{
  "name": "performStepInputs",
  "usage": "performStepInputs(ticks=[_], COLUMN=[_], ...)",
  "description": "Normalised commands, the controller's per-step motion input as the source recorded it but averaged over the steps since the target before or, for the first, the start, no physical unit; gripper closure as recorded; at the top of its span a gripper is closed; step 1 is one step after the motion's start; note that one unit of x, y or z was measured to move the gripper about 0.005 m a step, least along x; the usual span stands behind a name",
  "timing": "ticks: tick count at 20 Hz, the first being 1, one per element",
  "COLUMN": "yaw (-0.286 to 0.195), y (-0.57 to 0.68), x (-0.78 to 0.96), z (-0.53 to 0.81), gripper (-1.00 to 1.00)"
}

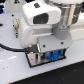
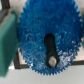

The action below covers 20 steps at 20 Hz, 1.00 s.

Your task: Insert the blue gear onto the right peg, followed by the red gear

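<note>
Exterior view: the white Franka Panda arm [image 1: 47, 15] reaches down over a white table [image 1: 10, 60], its bulky wrist housing filling most of the picture. Beneath it, the gripper [image 1: 50, 54] hangs directly above a grey, black-edged plate [image 1: 34, 59] that lies flat on the table. Bright blue plastic shows between and beside the dark fingers [image 1: 42, 54]; this is the blue gear [image 1: 56, 54], low over the plate and just in front of the wrist body. A black cable [image 1: 12, 48] runs from the exterior view's left toward the gripper. Whether the gear touches the plate cannot be told from this view, and the pegs are hidden behind the fingers and the gear. Wrist view: the blue gear [image 2: 49, 35] fills nearly the whole picture, its toothed rim seen face-on and blurred. A dark peg sticks up through its centre hole, and a small pale round tip [image 2: 51, 61] shows at the peg's far end. A green finger pad [image 2: 7, 42] sits beside the gear at the picture's edge, with a strip of the plate's black edge [image 2: 19, 62] and pale table visible past the gear's rim. The jaws appear closed on the blue gear, with blue plastic seen between them in the exterior view. The red gear is not seen in either view.
</note>
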Motion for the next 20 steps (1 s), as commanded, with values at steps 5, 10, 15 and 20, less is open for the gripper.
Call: performStepInputs(ticks=[5, 10, 15, 20], yaw=[0.0, 0.0, 0.0, 0.0], y=[0.09, 0.13, 0.3, 0.42], x=[-0.14, -0.36, -0.52, -0.53], z=[0.46, 0.36, 0.22, 0.06], gripper=[-1.0, -1.0, -1.0, -1.0])
